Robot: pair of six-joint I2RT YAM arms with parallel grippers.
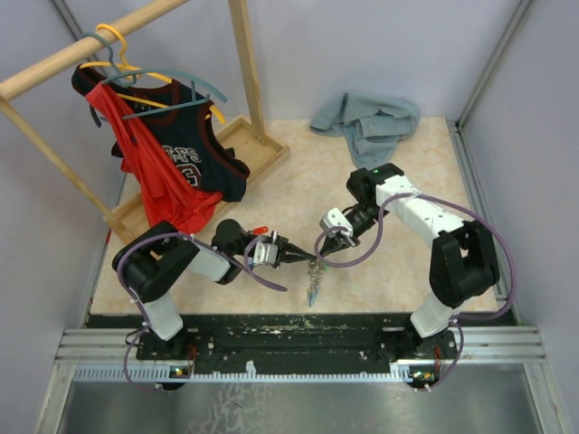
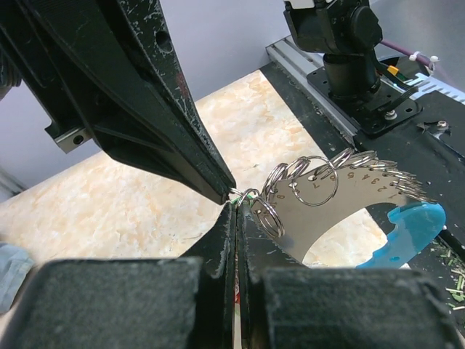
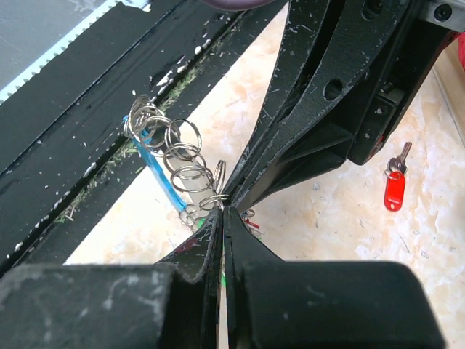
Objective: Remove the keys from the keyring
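Surface [image 1: 398, 172] is a beige marbled board, boxed in by plain grey walls [image 1: 362, 45] with a black-and-metal rail [image 1: 289, 348] along the near edge. Back left there's a wooden rack [image 1: 244, 72] with hangers, a red top [image 1: 167, 181] and a black jersey [image 1: 194, 145]. The white lettering on it is folded up; "ARS" and a 6 are about all I can get. A grey-blue cloth [image 1: 366, 122] is crumpled at the far side.

Both arms reach in low and meet nose to nose near the front middle. The left arm [image 1: 167, 258] comes in from the left, while the right arm [image 1: 412, 208] is bent back on itself from the right.

The left jaws are clenched tight, and so are the right jaws. Each pair pinches a small ring at the top of the keyring [image 2: 290, 185] – which exact loop each one has, I can't tell. The rest of the bunch dangles below them by the near edge: a string of split rings [image 3: 182, 156], a blue tag [image 2: 407, 233] and a curved metal plate [image 2: 349, 200] stamped with digits – 1, 2, 3, 4, 5 are readable.

As for the keys, the one I can clearly see is a loose key [image 3: 394, 190] with a red tag, lying flat on the surface near the left wrist, apart from the bunch.
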